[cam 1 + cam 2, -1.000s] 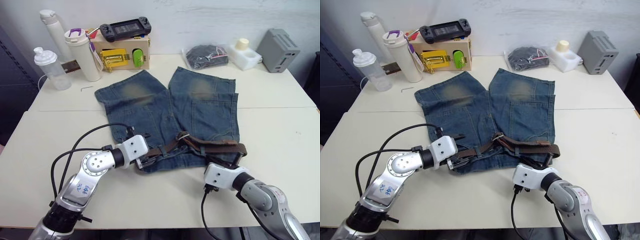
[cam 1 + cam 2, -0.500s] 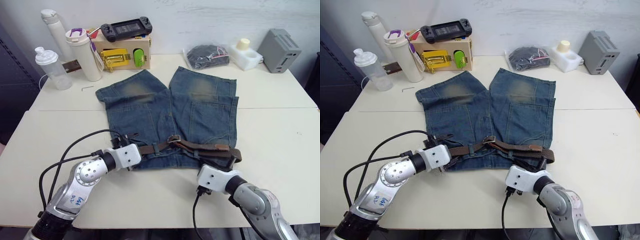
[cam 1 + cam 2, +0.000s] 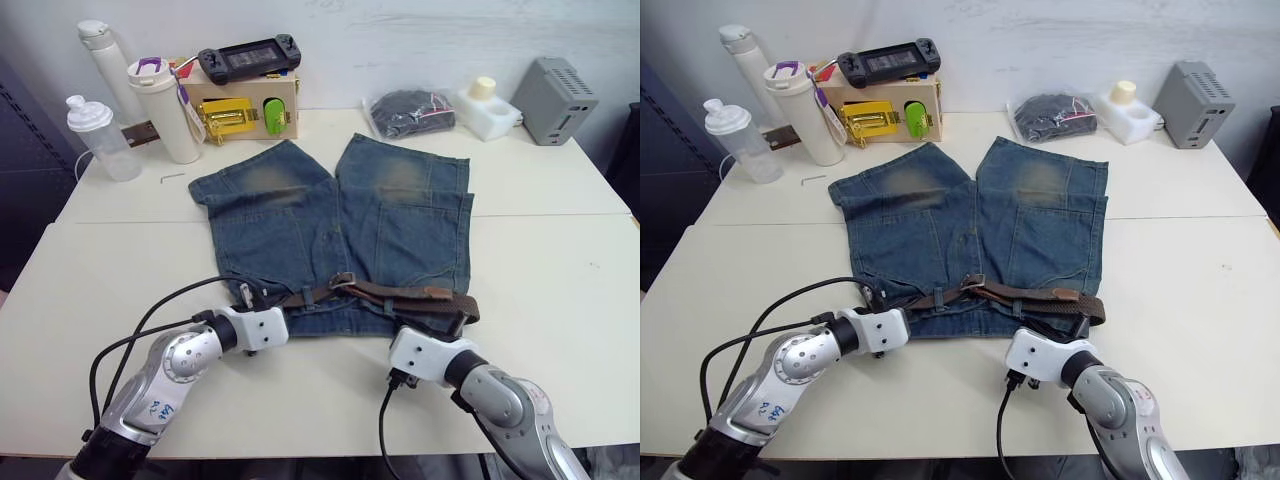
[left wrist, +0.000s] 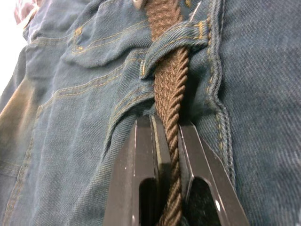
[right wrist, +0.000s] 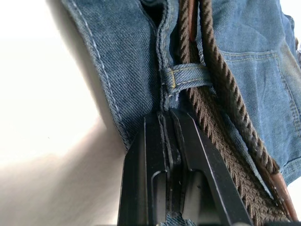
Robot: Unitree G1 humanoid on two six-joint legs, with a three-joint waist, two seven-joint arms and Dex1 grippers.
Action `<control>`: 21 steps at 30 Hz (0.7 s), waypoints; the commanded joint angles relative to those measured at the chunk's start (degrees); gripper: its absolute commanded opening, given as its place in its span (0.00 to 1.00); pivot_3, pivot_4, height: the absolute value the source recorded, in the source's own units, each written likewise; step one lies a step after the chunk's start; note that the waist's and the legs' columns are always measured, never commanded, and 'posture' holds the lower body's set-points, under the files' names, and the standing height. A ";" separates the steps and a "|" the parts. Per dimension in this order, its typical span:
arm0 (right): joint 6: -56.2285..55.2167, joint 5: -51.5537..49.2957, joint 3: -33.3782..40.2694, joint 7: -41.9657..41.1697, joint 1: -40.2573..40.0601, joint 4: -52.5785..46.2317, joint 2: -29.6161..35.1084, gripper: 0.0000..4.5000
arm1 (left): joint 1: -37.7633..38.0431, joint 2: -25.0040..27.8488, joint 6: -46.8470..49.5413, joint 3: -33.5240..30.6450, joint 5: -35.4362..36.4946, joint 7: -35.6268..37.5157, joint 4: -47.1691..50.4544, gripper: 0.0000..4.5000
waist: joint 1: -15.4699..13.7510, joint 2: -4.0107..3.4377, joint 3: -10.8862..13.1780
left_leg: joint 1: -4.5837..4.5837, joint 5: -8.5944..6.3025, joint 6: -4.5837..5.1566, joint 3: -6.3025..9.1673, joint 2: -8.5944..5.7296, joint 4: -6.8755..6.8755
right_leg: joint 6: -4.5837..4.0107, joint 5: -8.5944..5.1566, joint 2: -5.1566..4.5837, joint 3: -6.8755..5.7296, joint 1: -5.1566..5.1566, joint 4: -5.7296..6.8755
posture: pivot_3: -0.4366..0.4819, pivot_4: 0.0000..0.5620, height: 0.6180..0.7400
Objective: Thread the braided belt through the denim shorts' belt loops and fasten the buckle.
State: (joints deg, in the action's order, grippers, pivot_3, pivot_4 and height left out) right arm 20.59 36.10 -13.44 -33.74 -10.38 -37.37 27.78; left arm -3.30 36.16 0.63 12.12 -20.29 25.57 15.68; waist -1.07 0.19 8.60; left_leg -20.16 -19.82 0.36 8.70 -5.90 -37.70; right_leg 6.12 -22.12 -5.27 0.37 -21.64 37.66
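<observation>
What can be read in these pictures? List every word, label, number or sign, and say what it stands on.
White sticker on the left arm's silver forearm: blue handwritten marks, too blurred to read.
Black handheld game console: no legible text.
Wooden box with yellow latch plate: no legible text.
Grey ribbed box: no legible text.
No text anywhere can be quoted.

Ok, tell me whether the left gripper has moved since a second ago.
Yes. The left gripper, shut on the braided belt, drew back towards the robot, away from the denim shorts' left leg.
</observation>
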 commanded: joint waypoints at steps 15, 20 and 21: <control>6.75 0.21 1.51 -1.11 -1.20 -1.26 -0.62 0.00 | 9.63 5.47 2.57 -12.65 4.44 -4.02 -14.28 0.01 | 1.16 -0.37 -0.26 | 0.56 0.14 -0.32 -0.08 0.25 0.70 | -0.16 -0.10 0.17 0.03 0.16 0.00 | 0.48 0.27 0.95; 6.76 -0.19 0.95 -1.20 -0.90 -1.17 -0.90 0.00 | 10.64 5.71 0.53 -11.11 4.30 -3.56 -12.95 0.01 | 1.23 -0.56 -0.41 | 0.69 0.06 -0.45 -0.26 0.51 0.75 | -0.19 -0.12 0.42 0.13 0.17 -0.01 | 0.48 0.27 0.95; 6.46 -0.58 0.63 -1.41 -0.69 -1.19 -0.94 0.00 | 10.84 5.59 -0.50 -10.39 4.71 -3.00 -12.40 0.01 | 1.23 -0.61 -0.44 | 0.72 0.03 -0.50 -0.29 0.59 0.75 | -0.23 -0.14 0.50 0.16 0.17 -0.01 | 0.48 0.27 0.95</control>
State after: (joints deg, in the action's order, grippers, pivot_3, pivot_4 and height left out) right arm 24.03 34.67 -15.75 -35.60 -10.28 -38.91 26.24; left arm 3.14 39.45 -2.59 3.83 -13.27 22.12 10.65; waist 0.16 -0.41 8.17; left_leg -19.42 -19.83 -0.21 8.40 -5.22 -36.95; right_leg 5.84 -22.29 -4.69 0.53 -21.47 37.66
